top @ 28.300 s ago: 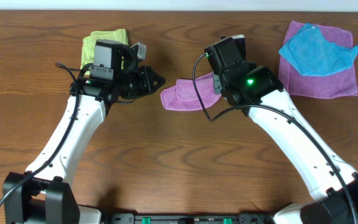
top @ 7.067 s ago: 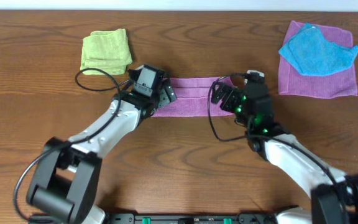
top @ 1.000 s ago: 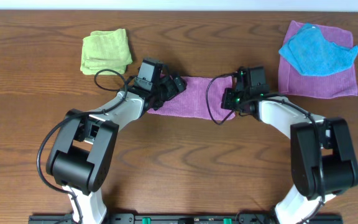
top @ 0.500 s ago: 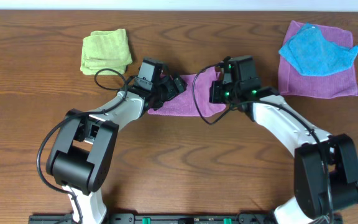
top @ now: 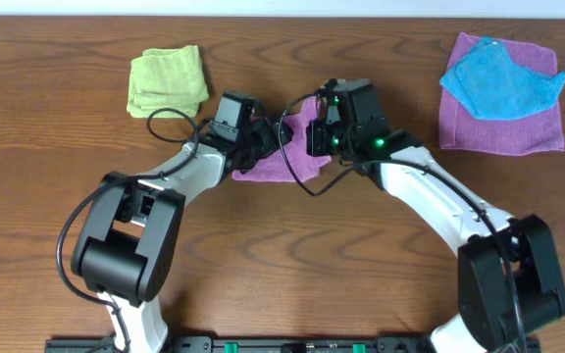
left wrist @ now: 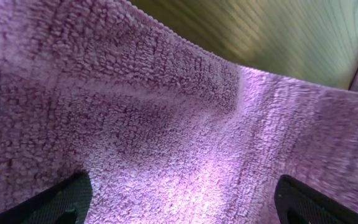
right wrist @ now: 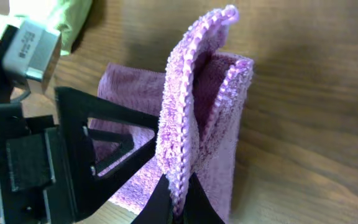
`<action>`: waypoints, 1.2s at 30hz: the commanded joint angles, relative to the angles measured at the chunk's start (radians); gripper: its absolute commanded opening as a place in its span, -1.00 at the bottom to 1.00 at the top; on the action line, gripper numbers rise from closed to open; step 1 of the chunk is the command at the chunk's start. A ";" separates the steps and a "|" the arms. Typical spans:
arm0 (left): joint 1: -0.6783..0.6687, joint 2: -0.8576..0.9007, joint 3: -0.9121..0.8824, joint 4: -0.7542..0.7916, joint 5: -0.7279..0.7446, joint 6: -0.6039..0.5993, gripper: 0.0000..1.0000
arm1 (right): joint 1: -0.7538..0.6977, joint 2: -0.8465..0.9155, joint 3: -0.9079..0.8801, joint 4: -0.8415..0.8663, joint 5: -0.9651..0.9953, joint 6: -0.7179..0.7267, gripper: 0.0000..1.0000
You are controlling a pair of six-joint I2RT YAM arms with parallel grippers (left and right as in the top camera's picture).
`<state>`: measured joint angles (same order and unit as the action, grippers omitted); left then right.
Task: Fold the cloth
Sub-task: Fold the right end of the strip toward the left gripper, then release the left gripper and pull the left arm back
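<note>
Now, your right gripper [right wrist: 176,198] pinches the cloth [right wrist: 194,106] by its hem; folding over could trap your wide-open left gripper [top: 266,138].

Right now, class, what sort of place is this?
Probably a robotics lab bench: left arm and right arm at a wooden table, a mauve cloth mid-fold, a lime-green cloth nearby.
</note>
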<state>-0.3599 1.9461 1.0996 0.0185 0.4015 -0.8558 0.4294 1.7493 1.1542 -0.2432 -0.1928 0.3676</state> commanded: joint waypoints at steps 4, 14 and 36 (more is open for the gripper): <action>0.052 -0.029 0.011 -0.009 -0.008 0.021 0.90 | 0.037 -0.018 0.030 -0.001 0.039 0.014 -0.97; 0.073 -0.063 0.011 0.061 0.077 -0.041 0.91 | 0.075 -0.018 0.030 0.000 0.149 0.013 -0.97; 0.406 -0.445 0.016 -0.608 -0.146 0.488 0.91 | 0.175 -0.017 0.030 0.073 0.146 0.014 -0.97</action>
<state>0.0330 1.5402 1.1072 -0.5179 0.3786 -0.5053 0.5758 1.7493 1.1641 -0.1761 -0.0589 0.3679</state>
